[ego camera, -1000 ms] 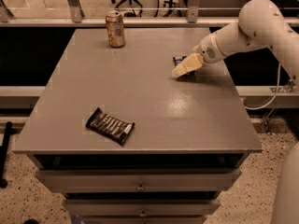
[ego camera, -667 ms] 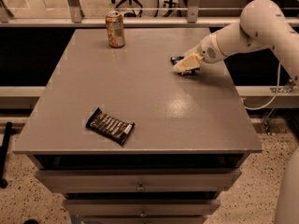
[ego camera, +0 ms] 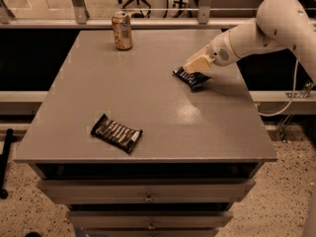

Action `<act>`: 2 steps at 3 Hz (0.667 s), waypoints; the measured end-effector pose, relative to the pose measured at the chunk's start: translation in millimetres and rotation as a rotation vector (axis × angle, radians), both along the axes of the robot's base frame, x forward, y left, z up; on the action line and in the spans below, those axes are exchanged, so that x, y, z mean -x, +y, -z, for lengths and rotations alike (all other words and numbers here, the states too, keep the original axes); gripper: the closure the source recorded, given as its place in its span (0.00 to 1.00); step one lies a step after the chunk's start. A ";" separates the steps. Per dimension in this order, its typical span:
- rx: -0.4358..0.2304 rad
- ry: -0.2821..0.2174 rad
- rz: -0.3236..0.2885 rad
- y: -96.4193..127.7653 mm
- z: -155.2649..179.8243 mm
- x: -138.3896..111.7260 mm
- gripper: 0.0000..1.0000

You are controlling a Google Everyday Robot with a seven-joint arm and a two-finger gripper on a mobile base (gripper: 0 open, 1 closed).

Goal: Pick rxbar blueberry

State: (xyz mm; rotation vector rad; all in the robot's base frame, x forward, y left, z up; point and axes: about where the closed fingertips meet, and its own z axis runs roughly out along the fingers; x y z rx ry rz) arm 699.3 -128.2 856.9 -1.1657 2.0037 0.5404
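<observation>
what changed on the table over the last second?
The claw shifted slightly toward the far side of the table, uncovering most of the rxbar blueberry it had hidden. Whether it grips the bar is unclear. The can and the dark brown bar stayed put.

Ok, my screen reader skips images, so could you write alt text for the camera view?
The robot's gripper is down at the navy rxbar blueberry on a grey table. A can stands upright at the far edge, and a longer dark bar lies near the front.

One raised camera looks down across the table (ego camera: 148, 93), gripper (ego camera: 196, 65) upper right.
</observation>
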 end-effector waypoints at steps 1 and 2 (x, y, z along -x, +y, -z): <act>-0.005 -0.014 -0.058 14.0 -16.2 14.7 1.00; -0.007 -0.023 -0.101 23.5 -31.7 24.0 1.00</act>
